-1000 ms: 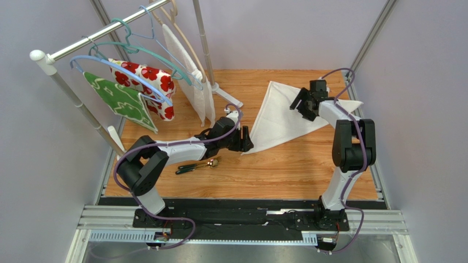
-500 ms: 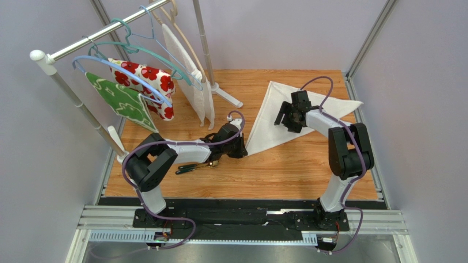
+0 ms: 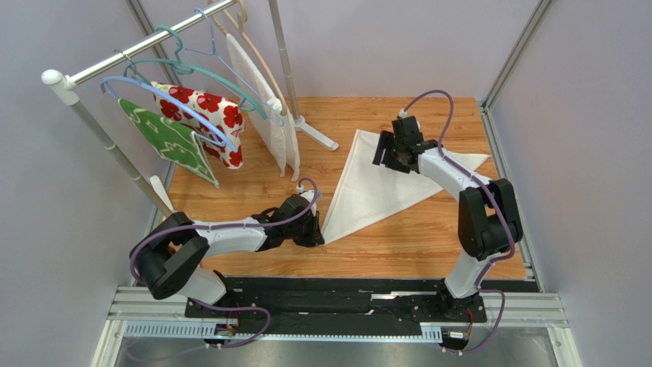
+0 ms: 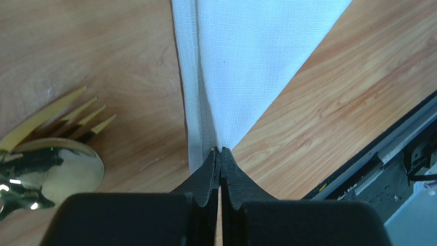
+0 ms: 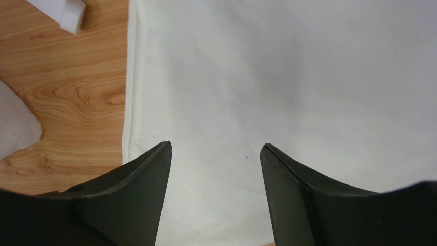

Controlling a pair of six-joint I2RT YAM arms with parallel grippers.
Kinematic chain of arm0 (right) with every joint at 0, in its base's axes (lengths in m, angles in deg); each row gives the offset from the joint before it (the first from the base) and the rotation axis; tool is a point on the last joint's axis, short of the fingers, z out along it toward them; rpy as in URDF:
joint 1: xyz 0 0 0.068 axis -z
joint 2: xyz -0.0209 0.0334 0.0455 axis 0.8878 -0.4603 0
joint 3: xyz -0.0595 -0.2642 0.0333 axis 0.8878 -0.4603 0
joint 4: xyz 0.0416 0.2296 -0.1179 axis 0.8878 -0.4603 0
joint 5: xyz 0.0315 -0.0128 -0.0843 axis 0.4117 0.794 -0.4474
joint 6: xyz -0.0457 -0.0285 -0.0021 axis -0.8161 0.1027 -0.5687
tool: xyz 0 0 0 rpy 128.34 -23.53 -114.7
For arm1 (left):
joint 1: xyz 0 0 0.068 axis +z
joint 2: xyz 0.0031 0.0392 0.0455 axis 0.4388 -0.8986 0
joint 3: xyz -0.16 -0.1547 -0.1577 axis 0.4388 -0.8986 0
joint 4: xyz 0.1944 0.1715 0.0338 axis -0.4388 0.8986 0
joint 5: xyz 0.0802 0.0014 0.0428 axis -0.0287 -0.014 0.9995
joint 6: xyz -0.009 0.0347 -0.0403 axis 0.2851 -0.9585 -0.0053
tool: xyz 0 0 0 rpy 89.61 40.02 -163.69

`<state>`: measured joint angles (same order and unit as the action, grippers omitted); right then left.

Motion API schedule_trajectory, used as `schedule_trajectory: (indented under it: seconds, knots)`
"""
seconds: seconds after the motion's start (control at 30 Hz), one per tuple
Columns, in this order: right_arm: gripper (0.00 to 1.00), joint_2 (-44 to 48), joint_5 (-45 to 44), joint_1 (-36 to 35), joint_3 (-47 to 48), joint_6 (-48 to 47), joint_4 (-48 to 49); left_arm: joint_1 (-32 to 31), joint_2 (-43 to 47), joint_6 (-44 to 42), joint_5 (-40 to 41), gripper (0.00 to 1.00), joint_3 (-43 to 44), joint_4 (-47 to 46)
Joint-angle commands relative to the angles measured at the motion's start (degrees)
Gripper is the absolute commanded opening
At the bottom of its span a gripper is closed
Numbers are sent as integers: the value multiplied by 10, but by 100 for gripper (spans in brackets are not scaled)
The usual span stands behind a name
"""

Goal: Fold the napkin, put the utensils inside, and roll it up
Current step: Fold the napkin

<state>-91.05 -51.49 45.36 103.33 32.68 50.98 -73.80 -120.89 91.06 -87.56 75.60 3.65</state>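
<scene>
**A:** Where are the tools right now?

**B:** The left tool (image 3: 315, 234) is low over the desk (image 3: 413, 245), at about 6 o'clock near the front edge. Its two dark fingertips (image 4: 211, 166) are pressed together, pinching the nearest pointed corner of the napkin (image 3: 383, 187).

**A:** And the other one?

**B:** The right tool (image 3: 389, 153) is at about 1 o'clock, over the far part of the napkin. Its fingers (image 5: 138, 179) are spread wide, and only white cloth shows between them. I cannot tell whether they touch it.

**A:** How does the napkin lie?

**B:** It is a flat, off-white triangle on the wooden desk. One point is at the left tool, and the other two reach toward 12 and 2 o'clock.

**A:** And the utensils?

**B:** The utensils (image 4: 66, 171) are just beside the left tool, at its 9 o'clock in the wrist camera. There I see the gold tines of a fork (image 4: 46, 119) and the round gold bowl of a spoon (image 4: 77, 177). Both lie on bare wood, a little apart from the napkin's hemmed edge. From above, the left arm hides them.

**A:** Anything else around?

**B:** At 10 o'clock there is a clothes rack (image 3: 138, 50) with hangers. It carries a red-flowered cloth (image 3: 210, 115), a green patterned cloth (image 3: 168, 141) and a white cloth (image 3: 269, 118).
</scene>
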Motion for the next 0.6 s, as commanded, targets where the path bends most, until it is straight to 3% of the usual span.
schedule_trajectory:
  seconds: [0.0, 0.27, 0.57]
  knots:
    - [66, -57, -50, -32, 111, -41, 9, -4, 48, 5, -23, 1, -24, 17]
    - [56, -241, -83, -62, 293, -86, 14, -4, 77, 5, -23, 1, -39, 26]
    - [52, -348, -117, -63, 428, -69, 16, -4, 79, 5, -22, 1, -42, 31]
